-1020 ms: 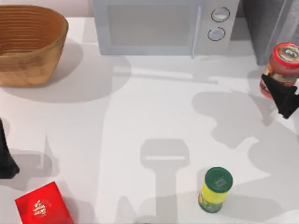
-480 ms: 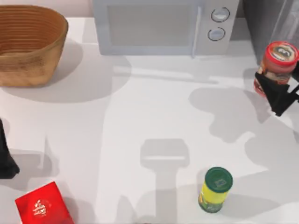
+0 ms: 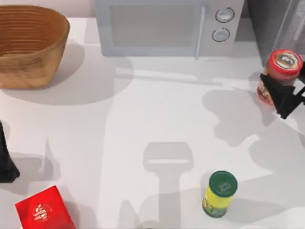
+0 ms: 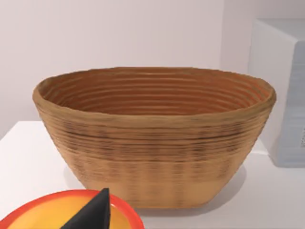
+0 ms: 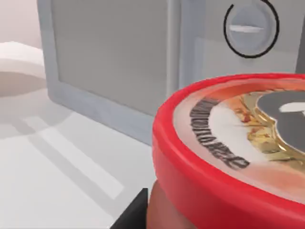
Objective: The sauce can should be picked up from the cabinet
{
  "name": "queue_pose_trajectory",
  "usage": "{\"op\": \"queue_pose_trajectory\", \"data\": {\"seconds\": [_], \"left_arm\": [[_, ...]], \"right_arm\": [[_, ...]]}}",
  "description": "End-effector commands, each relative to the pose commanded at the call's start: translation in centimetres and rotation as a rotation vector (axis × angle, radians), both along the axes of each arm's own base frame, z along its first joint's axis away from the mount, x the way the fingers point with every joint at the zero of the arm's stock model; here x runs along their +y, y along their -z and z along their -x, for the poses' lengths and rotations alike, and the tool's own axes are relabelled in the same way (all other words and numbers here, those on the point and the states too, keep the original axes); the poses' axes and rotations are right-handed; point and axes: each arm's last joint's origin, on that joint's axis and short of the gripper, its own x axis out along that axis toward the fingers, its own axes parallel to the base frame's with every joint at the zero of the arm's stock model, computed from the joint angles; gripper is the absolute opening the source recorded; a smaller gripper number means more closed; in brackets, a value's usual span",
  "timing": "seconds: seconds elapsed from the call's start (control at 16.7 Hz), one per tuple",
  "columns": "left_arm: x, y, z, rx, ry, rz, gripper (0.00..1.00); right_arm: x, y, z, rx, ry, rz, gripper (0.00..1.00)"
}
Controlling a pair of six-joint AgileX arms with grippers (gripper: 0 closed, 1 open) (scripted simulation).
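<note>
The sauce can point(image 3: 282, 69) has shifted slightly left, clamped in the right gripper point(image 3: 282, 93).

Wicker basket point(image 4: 155, 138) on white table point(image 4: 28, 157), beside white microwave point(image 4: 286, 95).

I see a ribbed woven basket point(image 3: 28, 45), matt; glossy red sauce can point(image 3: 280, 71) lid; smooth matt white table point(image 3: 143, 119).

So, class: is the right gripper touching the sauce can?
Touching. The top view shows the right gripper with its dark jaws pressed against the sauce can's side, with no gap between them.
</note>
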Motion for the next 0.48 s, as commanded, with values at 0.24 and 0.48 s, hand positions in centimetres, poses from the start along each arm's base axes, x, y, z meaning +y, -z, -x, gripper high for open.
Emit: {"op": "queue_pose_trajectory", "data": {"seconds": [0.24,0.48], "left_arm": [[0.00,0.00,0.00,0.000,0.000,0.000,1.00],[0.00,0.00,0.00,0.000,0.000,0.000,1.00]], "right_arm": [[0.00,0.00,0.00,0.000,0.000,0.000,1.00],[0.00,0.00,0.00,0.000,0.000,0.000,1.00]]}}
